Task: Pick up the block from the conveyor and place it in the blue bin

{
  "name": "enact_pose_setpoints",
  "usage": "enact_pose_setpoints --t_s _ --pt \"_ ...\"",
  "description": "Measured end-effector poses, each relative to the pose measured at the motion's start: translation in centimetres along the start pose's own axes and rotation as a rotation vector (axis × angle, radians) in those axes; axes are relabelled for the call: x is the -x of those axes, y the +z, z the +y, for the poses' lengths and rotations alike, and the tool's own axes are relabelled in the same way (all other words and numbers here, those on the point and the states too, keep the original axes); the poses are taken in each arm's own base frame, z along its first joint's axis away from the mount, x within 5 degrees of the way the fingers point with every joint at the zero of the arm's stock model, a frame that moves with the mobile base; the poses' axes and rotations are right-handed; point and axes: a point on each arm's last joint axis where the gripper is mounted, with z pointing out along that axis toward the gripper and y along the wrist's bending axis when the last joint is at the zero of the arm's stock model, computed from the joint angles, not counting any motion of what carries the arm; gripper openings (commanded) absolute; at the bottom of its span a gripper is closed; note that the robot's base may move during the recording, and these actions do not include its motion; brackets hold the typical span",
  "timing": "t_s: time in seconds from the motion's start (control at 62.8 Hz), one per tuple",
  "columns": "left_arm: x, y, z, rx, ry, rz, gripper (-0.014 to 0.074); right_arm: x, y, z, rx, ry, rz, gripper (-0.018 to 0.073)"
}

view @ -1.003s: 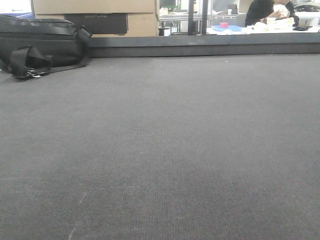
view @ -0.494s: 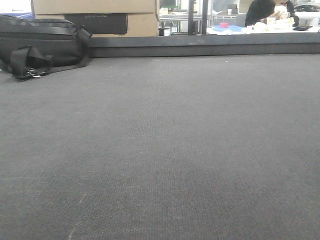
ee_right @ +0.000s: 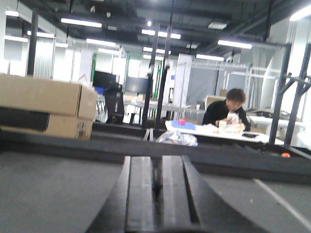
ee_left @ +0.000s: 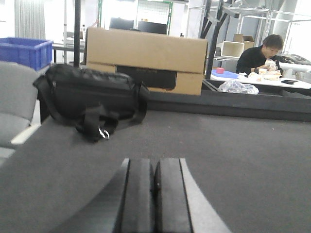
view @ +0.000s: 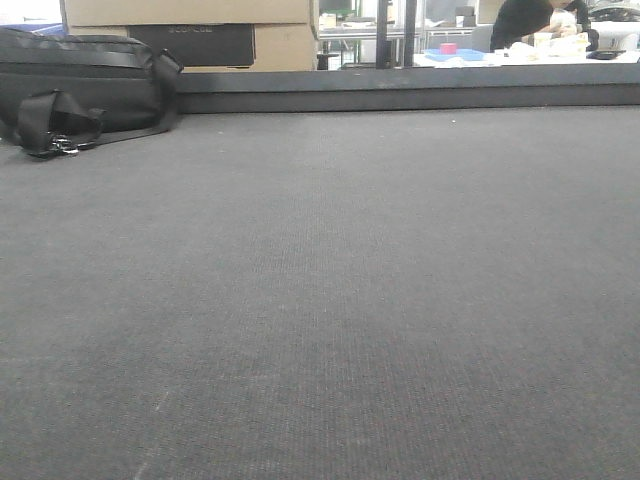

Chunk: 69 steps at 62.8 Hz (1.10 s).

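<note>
Front view: the conveyor [view: 320, 300] fills nearly the whole frame, a flat dark grey woven surface. Its dark raised rim [view: 400, 95] runs across the far edge. A black bag [view: 80, 85] lies on the far left of the belt, against the rim, with a strap looped out in front of it. Cardboard boxes [view: 190, 15] are stacked behind the rim.

Left wrist view: the left gripper [ee_left: 154, 194] sits low over the belt, level with the surface. Its two dark pads [ee_left: 138, 194] are pressed together with only a hairline seam between them and nothing held. The bag is ahead and to the left, well apart from the pads. The blue bin [ee_left: 24, 52] stands beyond the bag at far left, off the conveyor. A seated person [ee_left: 257, 56] is at a table past the far rim.

Right wrist view: the right gripper [ee_right: 156, 194] is also low over the belt. Its pads are drawn together with a narrow dark slit between them, holding nothing. The picture is somewhat blurred.
</note>
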Motion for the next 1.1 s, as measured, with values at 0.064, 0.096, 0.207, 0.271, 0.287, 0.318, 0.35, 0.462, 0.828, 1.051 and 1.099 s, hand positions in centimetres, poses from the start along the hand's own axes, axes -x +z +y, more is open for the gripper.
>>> enact_pose_setpoints --t_s 0.064,0.096,0.207,0.271,0.287,0.318,0.35,0.462,0.828,1.051,1.099 --pt "1.7 0.1 0.0 0.006 0.027 0.013 -0.0111 1.9 0.1 -0.1 0.004 0.013 0.032 -0.0162" --pt "2.8 0.3 -0.1 0.009 0.037 0.028 -0.0111 2.9 0.3 -0.2 0.008 0.02 0.064 -0.0162" --pt "5.7 1.7 -0.2 0.013 0.047 0.113 -0.0111 5.1 1.8 -0.3 0.024 0.028 0.221 -0.0162" --pt "6.9 3.1 -0.2 0.015 0.048 0.188 -0.0111 5.5 3.1 -0.3 0.037 0.032 0.352 -0.0162" --pt "7.1 3.5 -0.2 0.015 0.048 0.208 -0.0111 5.6 3.4 -0.3 0.04 0.034 0.38 -0.0162" --pt "7.5 4.4 -0.3 0.016 0.048 0.26 -0.0111 5.9 4.2 -0.3 0.046 0.035 0.439 -0.0162" --pt "7.8 5.5 -0.3 0.014 0.041 0.319 -0.0111 5.9 5.0 -0.2 0.054 0.038 0.517 -0.0162" --pt "8.0 8.7 -0.4 0.007 0.017 0.515 -0.0111 5.3 7.5 -0.1 0.078 0.042 0.77 -0.0162" --pt "4.0 16.8 -0.1 0.012 -0.002 0.966 -0.0111 -0.1 13.9 0.4 0.122 0.056 1.281 -0.0162" --pt "1.8 18.9 -0.4 -0.006 -0.069 1.044 -0.0111 -4.3 17.0 1.1 0.14 0.099 1.432 -0.0156" --pt "1.6 19.1 -0.5 -0.011 -0.088 1.053 -0.0111 -5.3 17.7 1.2 0.138 0.106 1.472 -0.0128"
